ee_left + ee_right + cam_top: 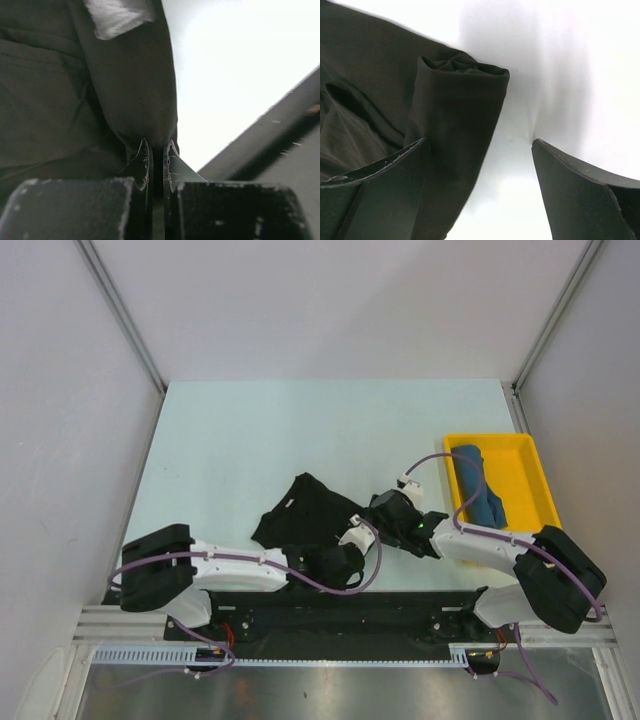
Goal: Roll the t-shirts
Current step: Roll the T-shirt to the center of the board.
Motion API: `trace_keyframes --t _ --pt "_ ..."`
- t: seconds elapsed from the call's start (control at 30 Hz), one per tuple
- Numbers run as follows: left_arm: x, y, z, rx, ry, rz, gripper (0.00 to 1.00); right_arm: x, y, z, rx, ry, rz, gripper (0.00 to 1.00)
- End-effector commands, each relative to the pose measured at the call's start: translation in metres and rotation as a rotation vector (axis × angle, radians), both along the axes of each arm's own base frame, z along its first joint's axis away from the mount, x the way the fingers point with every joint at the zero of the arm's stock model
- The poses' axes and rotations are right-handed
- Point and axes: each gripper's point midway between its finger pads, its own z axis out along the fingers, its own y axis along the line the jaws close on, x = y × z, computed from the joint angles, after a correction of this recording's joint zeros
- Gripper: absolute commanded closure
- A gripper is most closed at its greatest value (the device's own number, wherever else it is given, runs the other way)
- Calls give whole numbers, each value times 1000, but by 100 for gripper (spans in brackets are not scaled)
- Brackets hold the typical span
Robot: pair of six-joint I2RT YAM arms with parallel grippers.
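The black t-shirt [308,515] lies crumpled on the table near the front middle, mostly plain black, a small whitish patch showing. My left gripper [345,558] is shut on a fold of the black shirt [130,90] at its near right edge. My right gripper [377,515] is open just right of the shirt; a rolled sleeve of it [455,115] lies between the fingers, against the left finger [385,185]. The teal-blue t-shirt [478,485] lies rolled in the yellow tray [530,490] at the right.
The pale table [250,440] is walled by white panels with metal rails at left and right. The black base rail [340,610] runs along the near edge. Purple cables loop over both arms.
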Motion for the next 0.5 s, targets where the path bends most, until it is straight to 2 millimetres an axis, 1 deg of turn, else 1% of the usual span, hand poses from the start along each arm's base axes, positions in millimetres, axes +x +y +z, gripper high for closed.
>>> trace_keyframes --t 0.0,0.07,0.1,0.13,0.17,0.2,0.23,0.27,0.3,0.33,0.37,0.4,0.43,0.47 --pt "-16 -47 46 -346 87 -131 100 -8 -23 17 -41 -26 -16 10" --pt "-18 -51 51 -407 125 -132 100 -10 -32 23 -45 -44 -27 9" --pt "-20 -53 54 -441 136 -142 100 -9 -35 35 -19 -77 -37 9" --pt "-25 -55 55 -462 163 -155 100 -10 -40 38 -25 -86 -46 9" --pt "-26 -56 56 -478 177 -158 100 -11 -43 43 -17 -102 -53 9" --pt "-26 -55 55 -494 189 -157 100 -15 -50 41 -26 -101 -60 9" --pt "-30 -57 55 -512 226 -160 100 -15 -53 52 -3 -134 -71 9" --pt "-24 -55 54 -522 236 -142 100 -17 -56 52 0 -137 -76 9" --pt "-25 -52 50 -533 259 -141 100 -21 -60 51 -8 -132 -81 9" --pt "-28 -52 49 -554 305 -139 100 -22 -61 55 9 -144 -84 9" --pt "-22 -42 38 -552 326 -104 100 -24 -62 55 11 -143 -86 9" --pt "-19 -42 41 -588 338 -100 100 -27 -64 50 7 -133 -82 10" --pt "-15 -38 39 -608 372 -75 100 -29 -62 50 16 -134 -76 11" --pt "-16 -31 31 -603 395 -63 100 -30 -61 48 17 -130 -70 11"
